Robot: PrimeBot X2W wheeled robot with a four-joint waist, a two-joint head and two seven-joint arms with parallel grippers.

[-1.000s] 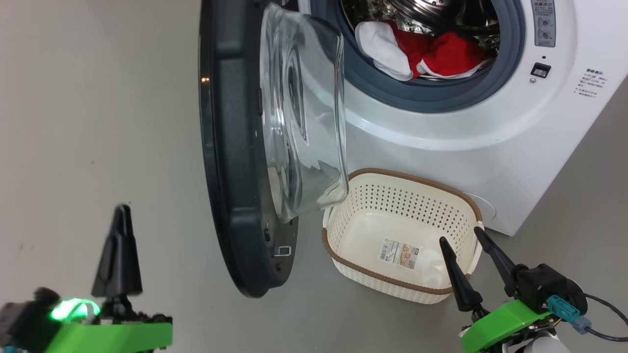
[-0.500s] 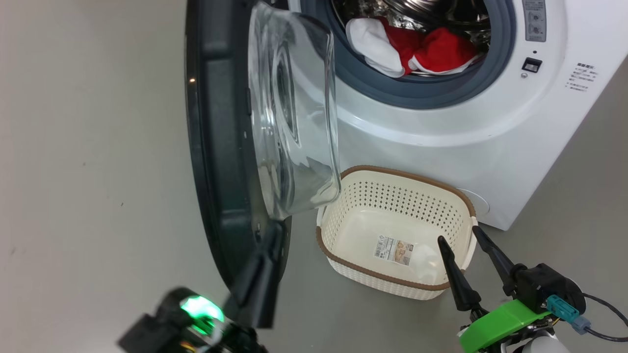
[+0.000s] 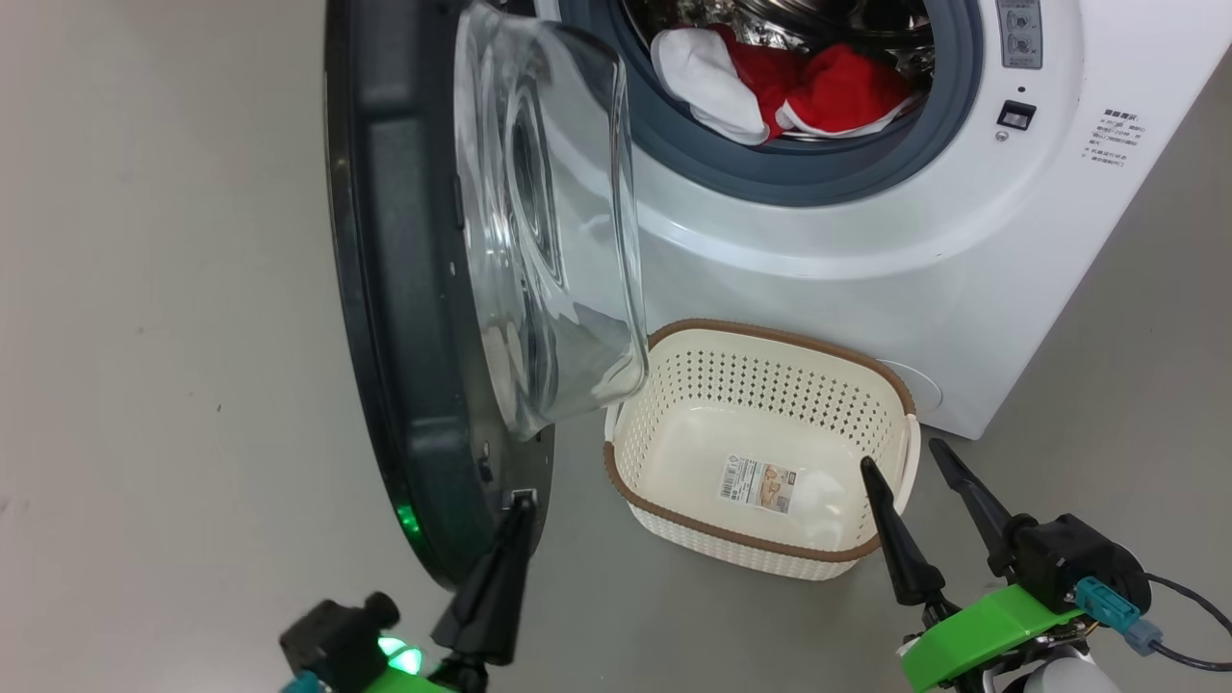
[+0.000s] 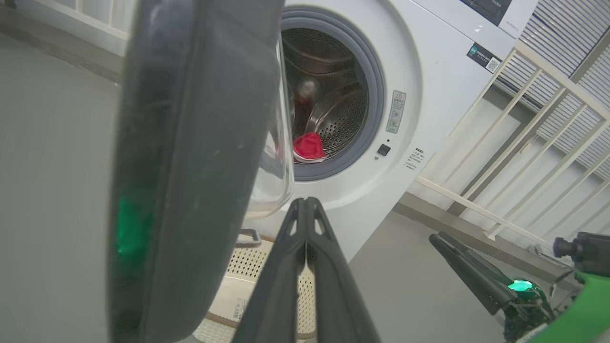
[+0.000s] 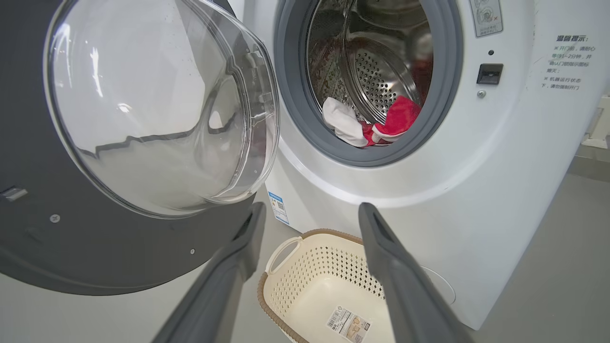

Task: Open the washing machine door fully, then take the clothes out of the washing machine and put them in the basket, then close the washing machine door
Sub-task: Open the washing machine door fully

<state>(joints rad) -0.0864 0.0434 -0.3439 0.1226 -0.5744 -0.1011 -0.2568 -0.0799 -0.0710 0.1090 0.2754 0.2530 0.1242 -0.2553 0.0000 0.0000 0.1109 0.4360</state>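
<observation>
The washing machine door (image 3: 385, 289) stands wide open, its glass bowl (image 3: 549, 241) bulging toward the white washing machine (image 3: 866, 241). Red and white clothes (image 3: 828, 91) lie at the front of the steel drum, also seen in the wrist views (image 4: 309, 145) (image 5: 376, 126). The cream basket (image 3: 731, 385) sits empty on the floor before the machine. My left gripper (image 3: 523, 505) is shut, its tips close by the door's lower inner edge; I cannot tell if they touch. My right gripper (image 3: 901, 454) is open, over the basket's near right corner.
Grey floor stretches to the left of the door and in front of the basket. A pale railing (image 4: 500, 157) runs behind the machine's right side. A cable (image 3: 1184, 626) trails from my right wrist.
My left gripper has swung right, from outside the door's black rim to its lower inner edge. The head camera has shifted, sliding the scene left. The right gripper has held still.
</observation>
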